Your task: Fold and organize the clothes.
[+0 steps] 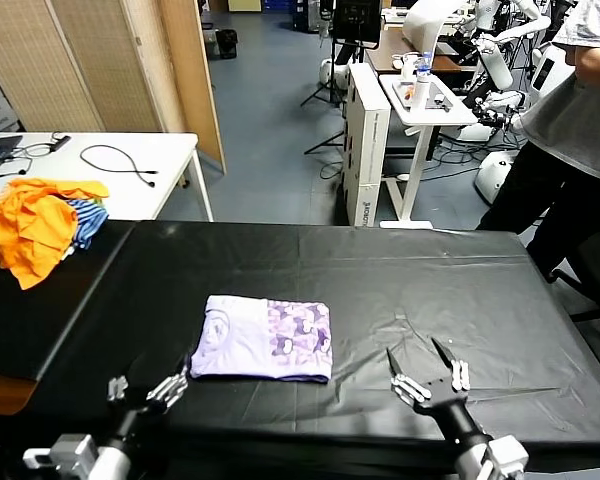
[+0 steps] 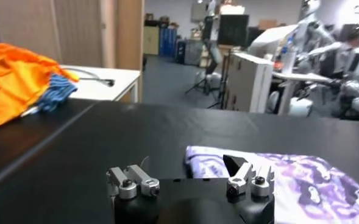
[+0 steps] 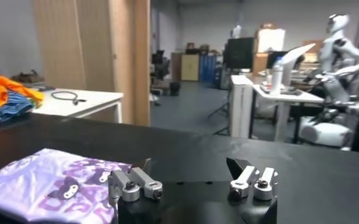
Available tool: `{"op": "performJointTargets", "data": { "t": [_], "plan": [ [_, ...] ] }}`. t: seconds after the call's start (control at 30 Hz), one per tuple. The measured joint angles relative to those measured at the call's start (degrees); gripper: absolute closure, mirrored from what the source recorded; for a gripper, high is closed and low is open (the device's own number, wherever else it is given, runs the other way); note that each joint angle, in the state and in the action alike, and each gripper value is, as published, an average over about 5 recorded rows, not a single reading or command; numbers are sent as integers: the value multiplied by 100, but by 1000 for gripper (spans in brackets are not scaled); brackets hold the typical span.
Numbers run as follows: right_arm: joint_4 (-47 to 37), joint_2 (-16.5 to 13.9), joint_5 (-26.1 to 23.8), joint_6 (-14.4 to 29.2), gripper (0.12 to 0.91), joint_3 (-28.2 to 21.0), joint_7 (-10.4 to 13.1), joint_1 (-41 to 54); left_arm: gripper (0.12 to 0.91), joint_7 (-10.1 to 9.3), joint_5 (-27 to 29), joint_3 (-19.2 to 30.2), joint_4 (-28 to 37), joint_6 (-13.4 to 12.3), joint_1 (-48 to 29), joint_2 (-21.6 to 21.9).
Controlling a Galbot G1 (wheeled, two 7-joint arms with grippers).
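Note:
The clothes are one pale lavender T-shirt (image 1: 262, 338), folded into a flat rectangle on the black table (image 1: 400, 270), with its purple print on the right half. My left gripper (image 1: 148, 385) hovers open just off the shirt's near left corner, nothing between its fingers. In the left wrist view the left gripper (image 2: 188, 164) stands wide, with the shirt (image 2: 301, 182) lying just beyond it. My right gripper (image 1: 415, 352) is open and empty over bare table to the right of the shirt. The right wrist view shows the right gripper (image 3: 190, 165) with the shirt (image 3: 45, 176) off to its side.
An orange garment (image 1: 30, 225) and a blue-striped one (image 1: 88, 218) lie heaped at the table's far left. A white table (image 1: 130, 165) with a cable stands behind them. A person (image 1: 580, 120) stands at the far right, near a white cart (image 1: 430, 105).

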Motion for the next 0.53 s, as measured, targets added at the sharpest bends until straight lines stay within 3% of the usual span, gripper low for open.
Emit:
{"op": "performJointTargets", "data": {
  "t": [0.2,0.53],
  "plan": [
    [81,70,48,93,118,216,119,-518,123,-125,-5,-111,-234,46,412,-49],
    [105,92,65,49,118,412,90,-858,123,-79,77,-104,-186,37,530,-142]
  ]
}}
